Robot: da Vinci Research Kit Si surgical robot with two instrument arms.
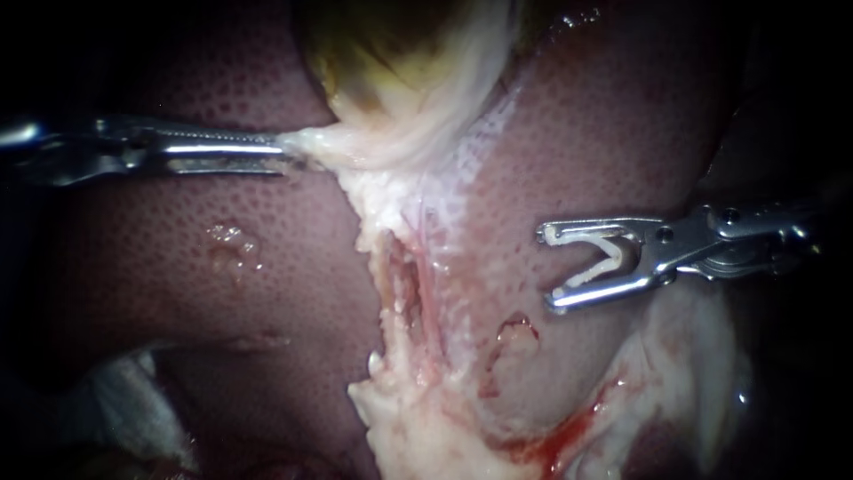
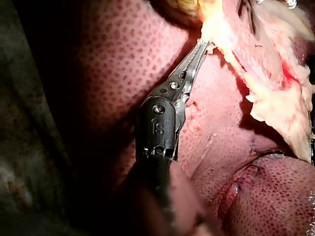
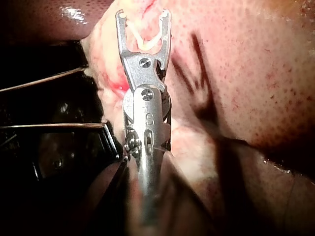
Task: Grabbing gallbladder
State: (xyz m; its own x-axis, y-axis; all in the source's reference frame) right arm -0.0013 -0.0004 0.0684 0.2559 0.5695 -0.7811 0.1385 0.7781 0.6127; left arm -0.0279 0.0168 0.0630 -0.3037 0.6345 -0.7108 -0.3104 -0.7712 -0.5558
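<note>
Left instrument point(image 1: 283, 151) claw is pressed together, pinching a pale stretched tag of tissue at the lower edge of the gallbladder point(image 1: 391, 53). The toothed tips are buried in that tag, and the left wrist view shows the same nip on the whitish-yellow edge. Right instrument point(image 1: 547, 267) claw is spread wide and carries a white clip point(image 1: 604, 258), open in a V, with one leg against each side of the claw. It sits over the mottled liver point(image 1: 222, 284), well apart from the left claw, and I cannot tell if it touches the surface. The gallbladder is at the top middle of the endoscope view, between two liver lobes. It is yellow-green and partly in shadow, and its creamy lower margin is pulled to a point toward the left claw. From there a ragged pale tissue strip point(image 1: 400, 293) runs down between the lobes, raw and pink along its middle. There is a smear of blood point(image 1: 560, 436) low down beside it.
</note>
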